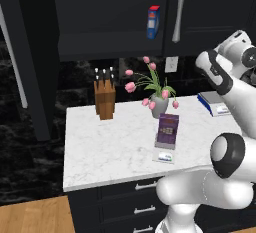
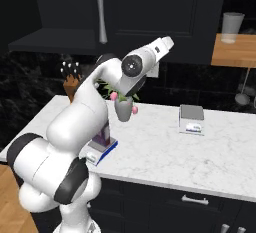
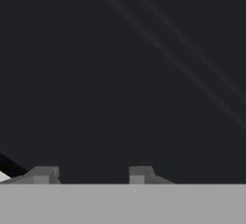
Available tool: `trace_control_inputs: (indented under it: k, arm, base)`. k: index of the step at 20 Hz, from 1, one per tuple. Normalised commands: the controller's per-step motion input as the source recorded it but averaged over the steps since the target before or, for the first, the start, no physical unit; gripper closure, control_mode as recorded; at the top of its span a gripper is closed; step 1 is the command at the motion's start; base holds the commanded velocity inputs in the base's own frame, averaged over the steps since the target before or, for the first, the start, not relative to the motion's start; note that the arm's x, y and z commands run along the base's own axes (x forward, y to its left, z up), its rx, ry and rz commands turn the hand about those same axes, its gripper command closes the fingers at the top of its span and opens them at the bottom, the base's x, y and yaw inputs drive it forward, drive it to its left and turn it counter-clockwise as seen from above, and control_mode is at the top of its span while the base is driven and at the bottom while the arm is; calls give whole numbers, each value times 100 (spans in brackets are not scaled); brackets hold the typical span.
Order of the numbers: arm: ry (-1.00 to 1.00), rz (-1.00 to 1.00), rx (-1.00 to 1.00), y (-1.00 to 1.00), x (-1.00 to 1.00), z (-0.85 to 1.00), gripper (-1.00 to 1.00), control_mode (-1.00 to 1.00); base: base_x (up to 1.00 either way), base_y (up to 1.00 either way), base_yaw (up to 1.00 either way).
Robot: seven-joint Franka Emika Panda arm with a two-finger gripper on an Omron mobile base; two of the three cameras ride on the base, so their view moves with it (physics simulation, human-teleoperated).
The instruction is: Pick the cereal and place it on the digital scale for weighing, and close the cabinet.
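Gripper (image 3: 91, 174) is right up against the cabinet (image 3: 125, 74) panel, fingers apart with nothing between them, cereal (image 1: 167, 131) sitting on the digital scale (image 1: 164, 157).

The cereal (image 1: 167, 130) stands upright on the digital scale (image 1: 164, 156) near the counter's (image 1: 105, 147) front edge. At its twelve o'clock, close behind, a vase of tulips (image 1: 158, 105) is placed; at ten o'clock, a knife block (image 1: 104, 98); at two o'clock, a second scale (image 1: 215, 104). The cabinet (image 1: 125, 12) is hung above.
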Motion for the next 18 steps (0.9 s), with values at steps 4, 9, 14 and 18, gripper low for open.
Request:
trace_control_inputs:
  k: [4, 9, 14, 18]
  arm:
    - [-2, -10, -4, 7, -9, -2, -100, -100]
    - [0, -7, 1, -14, -100, 60, -100, -100]
    - [0, -1, 4, -13, -100, 65, -100, -100]
    - [3, 2, -1, 6, -100, 65, -100, -100]
  base:
    - [0, 0, 0]
    - [0, 0, 0]
    - [0, 0, 0]
    - [0, 0, 0]
